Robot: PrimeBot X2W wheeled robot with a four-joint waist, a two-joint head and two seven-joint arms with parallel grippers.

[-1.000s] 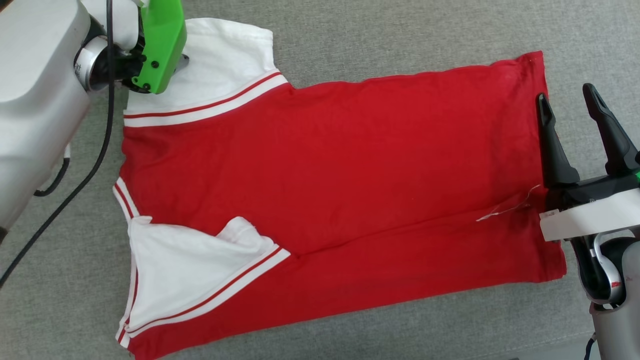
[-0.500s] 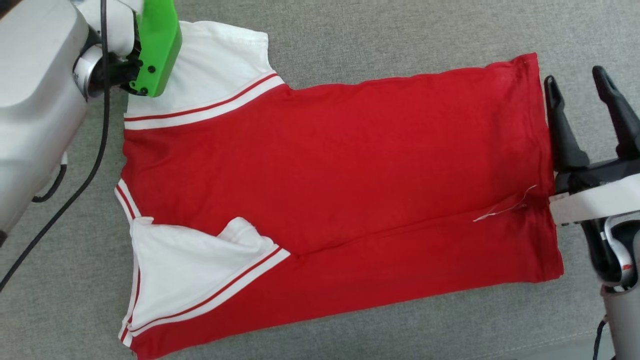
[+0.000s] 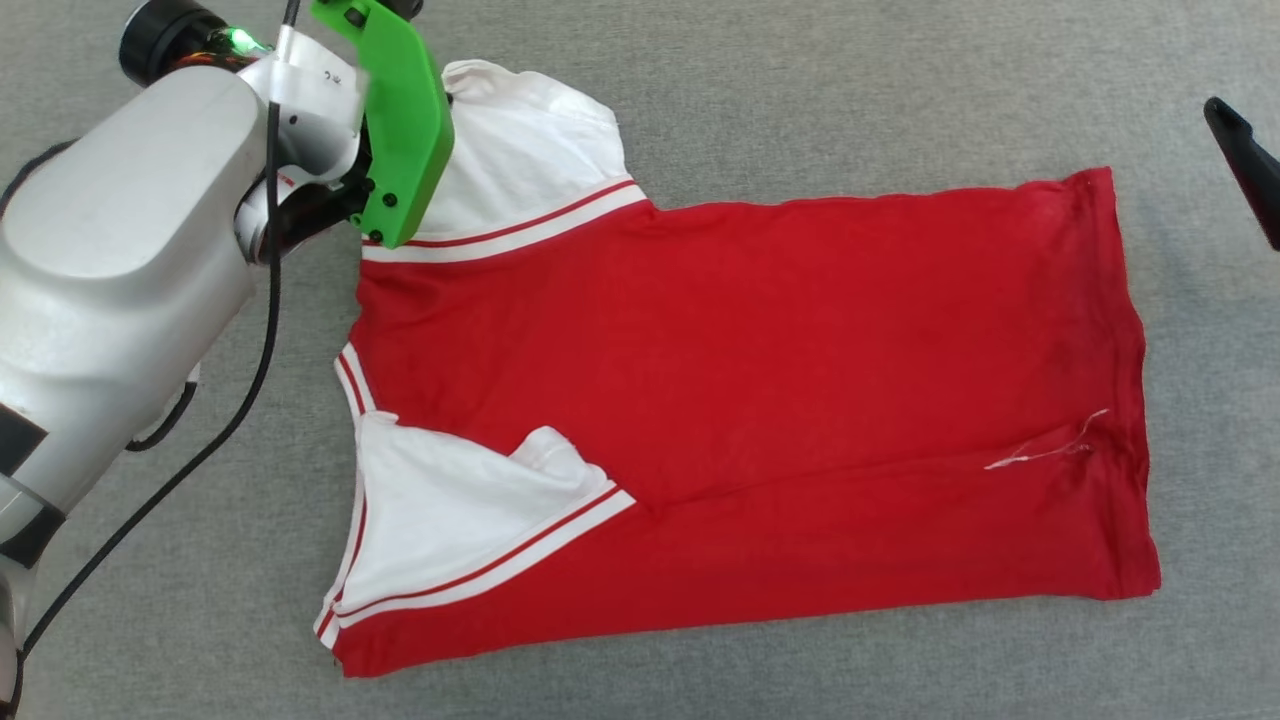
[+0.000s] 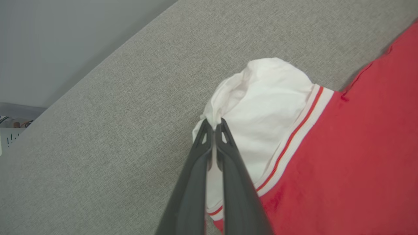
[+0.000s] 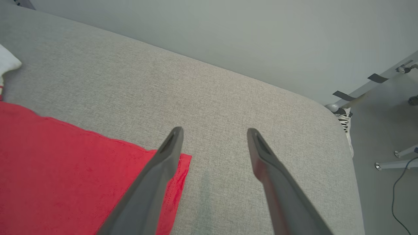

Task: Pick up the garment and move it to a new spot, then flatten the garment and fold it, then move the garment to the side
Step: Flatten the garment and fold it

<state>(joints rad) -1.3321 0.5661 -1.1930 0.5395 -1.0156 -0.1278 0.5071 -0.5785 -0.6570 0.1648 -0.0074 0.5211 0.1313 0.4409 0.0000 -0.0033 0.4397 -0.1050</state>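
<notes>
The garment (image 3: 750, 350) lies spread on the grey surface, a red jersey with its collar end at the left and its hem at the right. One white sleeve (image 3: 450, 530) is folded over the red body at the lower left. My left gripper (image 4: 214, 125) is shut on the bunched edge of the far white sleeve (image 4: 261, 104), pinching the cloth at its tips. In the head view the green wrist housing (image 3: 400, 130) covers those fingers. My right gripper (image 5: 214, 133) stands open above the hem corner (image 5: 176, 173), holding nothing. One of its fingers (image 3: 1245, 165) shows at the right edge.
The grey fabric surface (image 3: 800, 100) runs wide around the garment. Its rounded far edge (image 5: 339, 124) drops to a floor with metal stand legs (image 5: 392, 163) and a cable. A black cable (image 3: 200, 440) hangs along my left arm. A loose white thread (image 3: 1040, 452) lies near the hem.
The head camera has shifted. My left gripper has shut on the far white sleeve and drawn it up a little. My right gripper has moved away from the hem toward the upper right.
</notes>
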